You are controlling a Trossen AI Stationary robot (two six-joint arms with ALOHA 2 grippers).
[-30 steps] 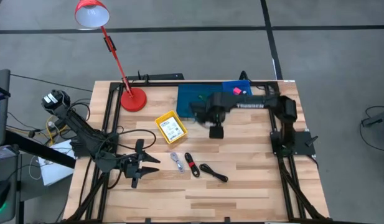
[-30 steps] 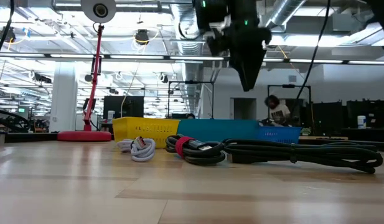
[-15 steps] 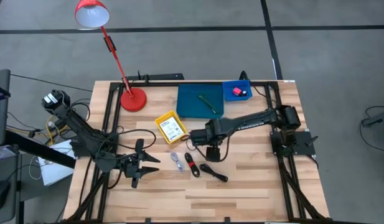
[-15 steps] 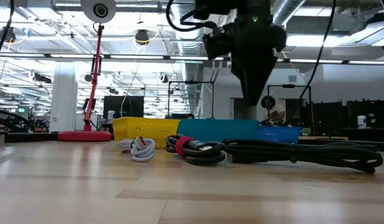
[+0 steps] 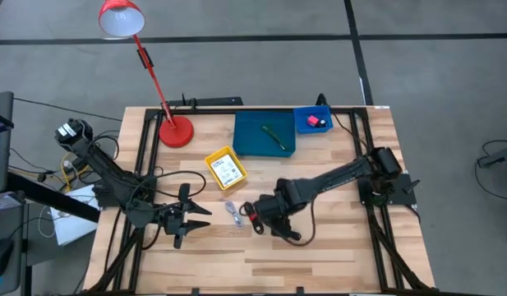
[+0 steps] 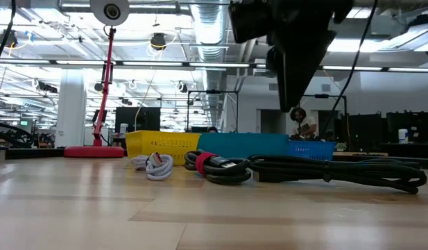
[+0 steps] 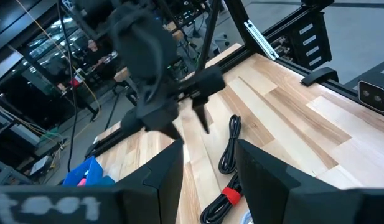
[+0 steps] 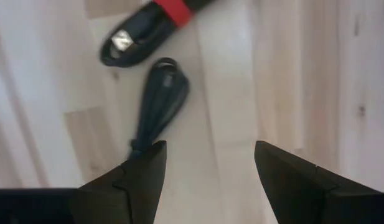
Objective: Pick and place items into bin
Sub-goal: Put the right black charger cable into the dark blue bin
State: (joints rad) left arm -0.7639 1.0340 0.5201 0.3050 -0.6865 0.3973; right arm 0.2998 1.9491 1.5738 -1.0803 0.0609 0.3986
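On the wood table lie a small clear-white cable bundle, a black cable coil with a red band and a black looped cable. My right gripper hangs open above them, pointing down; in its wrist view the black looped cable lies just ahead of the open fingers and the red-banded coil farther off. A green pen lies in the teal bin. A pink bit sits in the small blue bin. My left gripper waits open near the table's left side.
A yellow tray holding a white printed card stands between the teal bin and the cables. A red desk lamp stands at the far left corner. Bare wood stretches along the near edge and to the right of the cables.
My right gripper has swung from above the teal bin toward the near edge and leftward, coming down over the cables. The green pen in the teal bin has come into sight as the arm moved off. The cables have not moved.
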